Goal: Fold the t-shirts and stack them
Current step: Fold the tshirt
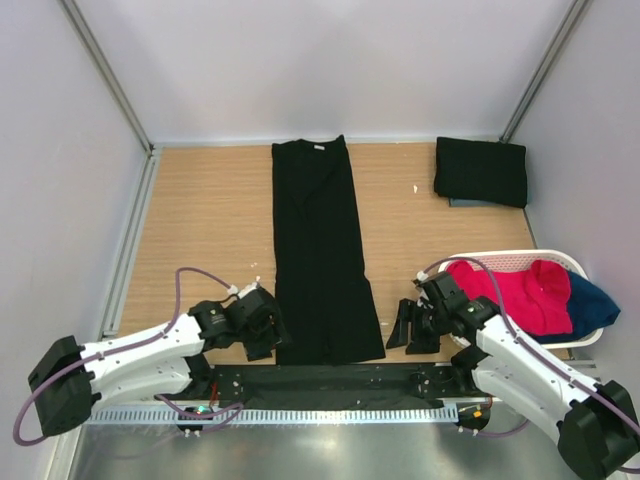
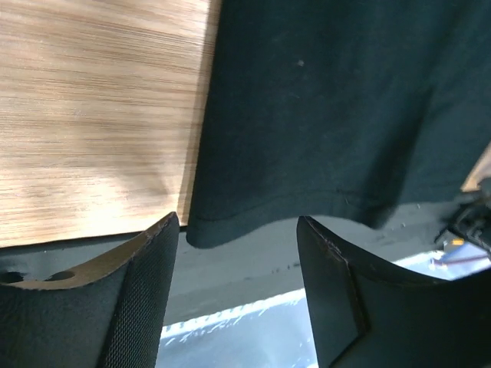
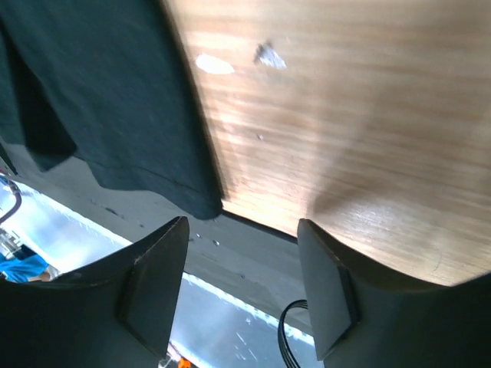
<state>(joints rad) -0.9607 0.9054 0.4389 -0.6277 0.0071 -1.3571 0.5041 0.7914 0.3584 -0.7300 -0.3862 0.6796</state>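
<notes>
A black t-shirt [image 1: 322,250], folded into a long narrow strip, lies down the middle of the wooden table, collar at the far end. Its near hem shows in the left wrist view [image 2: 322,115] and the right wrist view [image 3: 92,100]. A second black t-shirt [image 1: 481,170] lies folded into a rectangle at the far right. My left gripper [image 1: 262,325] is open and empty just left of the strip's near left corner. My right gripper [image 1: 415,327] is open and empty a little right of the near right corner.
A white oval basket [image 1: 575,262] at the right edge holds red and blue cloth. A dark strip and a metal rail [image 1: 320,412] run along the table's near edge. Grey walls close the table on three sides.
</notes>
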